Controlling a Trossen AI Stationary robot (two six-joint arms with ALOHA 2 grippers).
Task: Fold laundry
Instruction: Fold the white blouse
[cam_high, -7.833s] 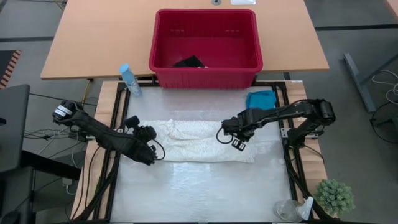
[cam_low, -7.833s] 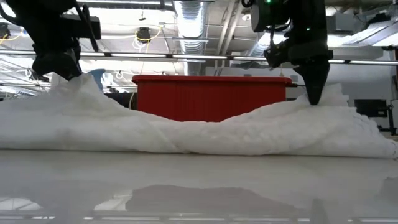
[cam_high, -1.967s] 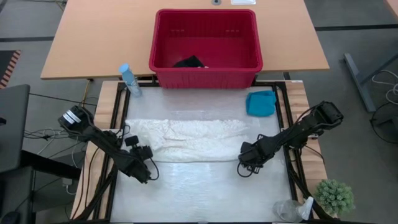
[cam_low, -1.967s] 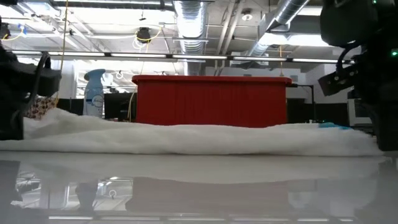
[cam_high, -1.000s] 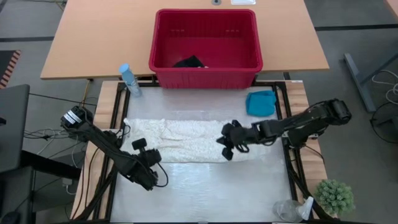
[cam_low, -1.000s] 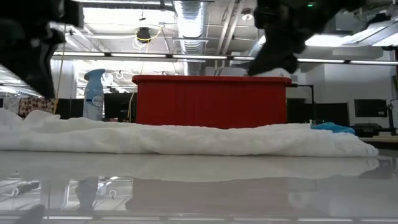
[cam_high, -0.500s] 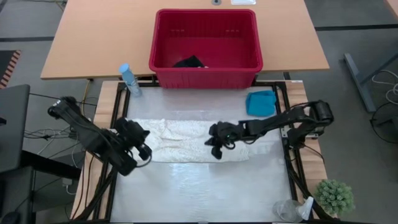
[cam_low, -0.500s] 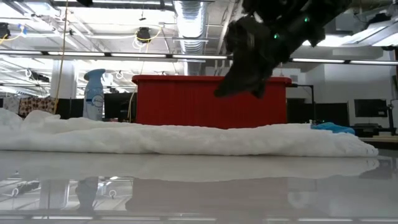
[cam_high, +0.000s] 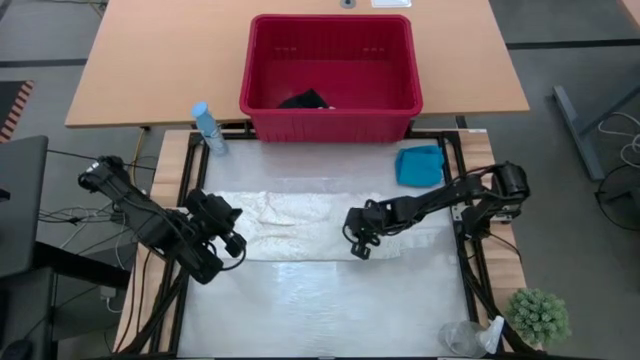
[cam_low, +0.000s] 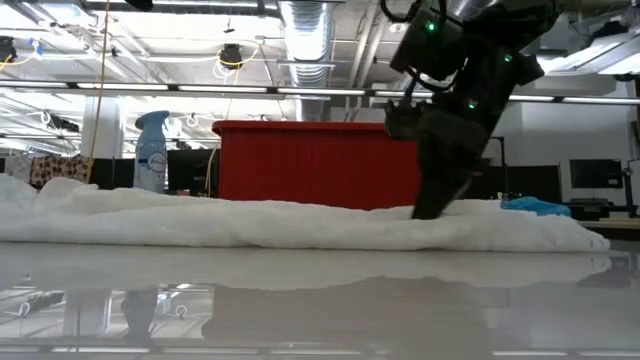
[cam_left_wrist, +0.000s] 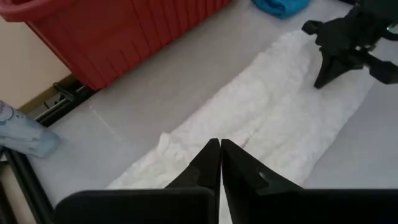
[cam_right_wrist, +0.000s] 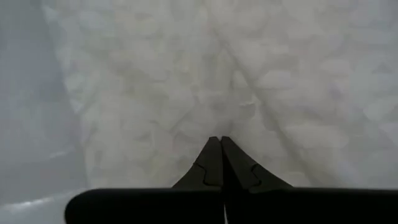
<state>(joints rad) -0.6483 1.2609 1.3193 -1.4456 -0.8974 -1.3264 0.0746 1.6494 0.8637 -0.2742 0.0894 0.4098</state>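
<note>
Spread flat as a long folded band across the middle of the glossy white worktop (cam_high: 320, 310): a large cream-white lacy textured cloth (cam_high: 300, 228), judged soft, light and limp, liable to sag and slide, best pinched at corners or along the long edge. Smaller, well apart: a turquoise-blue garment (cam_high: 419, 164) at the worktop's far right corner, a dark navy-black garment (cam_high: 303, 100) inside the red plastic basket (cam_high: 400, 105). Right pincer (cam_high: 360, 250) clenched, tips down midway across the cloth's width; left pincer (cam_high: 236, 244) clenched at its left end, nothing seen held.
</note>
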